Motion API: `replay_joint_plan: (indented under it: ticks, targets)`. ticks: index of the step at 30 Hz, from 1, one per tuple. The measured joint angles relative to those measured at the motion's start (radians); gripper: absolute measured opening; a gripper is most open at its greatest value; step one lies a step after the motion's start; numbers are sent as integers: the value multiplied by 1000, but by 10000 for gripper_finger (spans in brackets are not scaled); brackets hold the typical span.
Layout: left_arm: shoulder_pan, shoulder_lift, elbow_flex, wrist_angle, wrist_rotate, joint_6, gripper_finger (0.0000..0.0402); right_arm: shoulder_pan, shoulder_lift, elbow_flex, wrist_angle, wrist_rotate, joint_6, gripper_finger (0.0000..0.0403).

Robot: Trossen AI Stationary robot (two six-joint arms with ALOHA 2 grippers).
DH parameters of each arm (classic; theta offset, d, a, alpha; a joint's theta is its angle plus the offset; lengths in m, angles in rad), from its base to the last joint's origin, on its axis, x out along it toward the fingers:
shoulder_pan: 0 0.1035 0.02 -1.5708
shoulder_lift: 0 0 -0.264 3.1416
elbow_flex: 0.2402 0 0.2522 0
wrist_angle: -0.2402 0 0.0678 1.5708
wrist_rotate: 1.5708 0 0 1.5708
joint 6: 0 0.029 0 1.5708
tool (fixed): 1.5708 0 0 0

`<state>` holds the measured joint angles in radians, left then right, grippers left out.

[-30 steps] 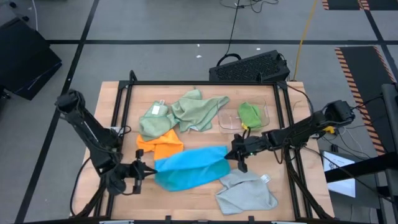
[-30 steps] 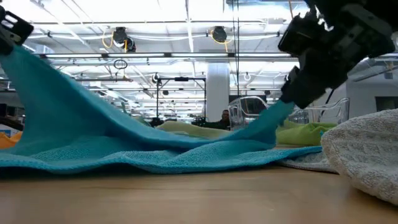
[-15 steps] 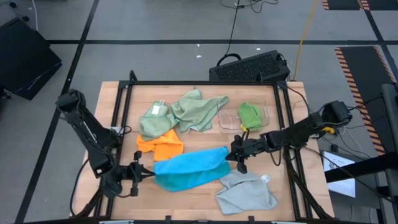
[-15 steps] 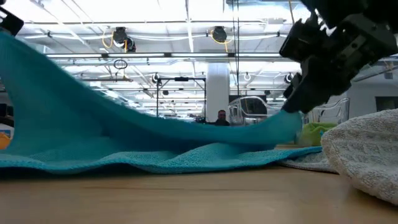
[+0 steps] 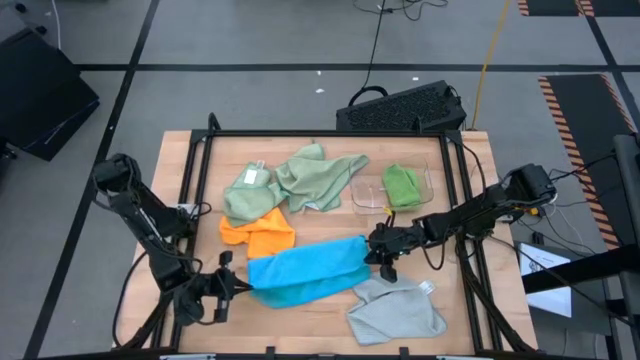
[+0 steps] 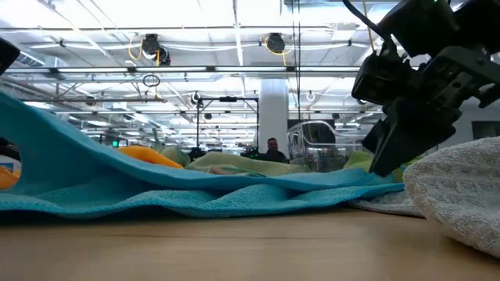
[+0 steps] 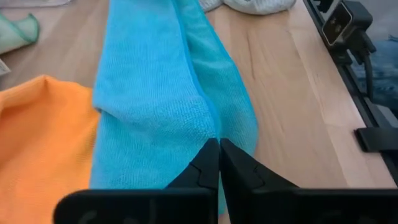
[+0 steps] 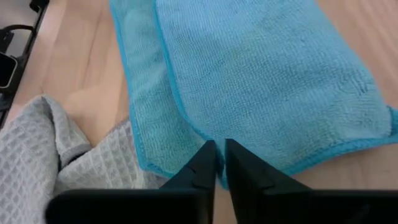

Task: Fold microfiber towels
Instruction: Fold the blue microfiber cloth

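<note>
Grey towel (image 5: 395, 308) touching blue towel (image 5: 300, 270), orange towel (image 5: 258, 232) just beside

The setting is a large robotics laboratory or industrial test hall. The work surface is a light wooden table (image 5: 320, 150) bounded by a black metal frame (image 5: 330, 133) and standing on a grey floor (image 5: 250, 40) marked with dark lines. A yellow cable (image 5: 490, 45) and black cables (image 5: 378, 30) run across that floor, and orange-and-black hazard striping (image 5: 575, 95) marks one area. The low view shows a high ceiling with rows of bright strip lights (image 6: 195, 16), overhead pipework, and a person (image 6: 271, 148) standing in the distance.
</note>
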<state>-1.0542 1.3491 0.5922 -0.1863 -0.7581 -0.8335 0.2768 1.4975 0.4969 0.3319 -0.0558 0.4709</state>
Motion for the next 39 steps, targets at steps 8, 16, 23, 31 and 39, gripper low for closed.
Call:
replay_joint_plan:
  ticks: [8,16,23,31,39]
  targets:
    - [1,0,0,3,7,-26,35,-3,-5,0,0,-80,-11,119]
    - [1,0,0,2,6,-14,30,0,-5,0,66,-126,-13,100]
    - [1,0,0,3,8,-12,7,7,-5,0,-1,-128,-20,44]
    - [1,0,0,-7,7,-10,6,119,-5,0,-48,44,-256,87]
    - [1,0,0,-17,0,-9,6,190,-5,0,-55,287,-419,152]
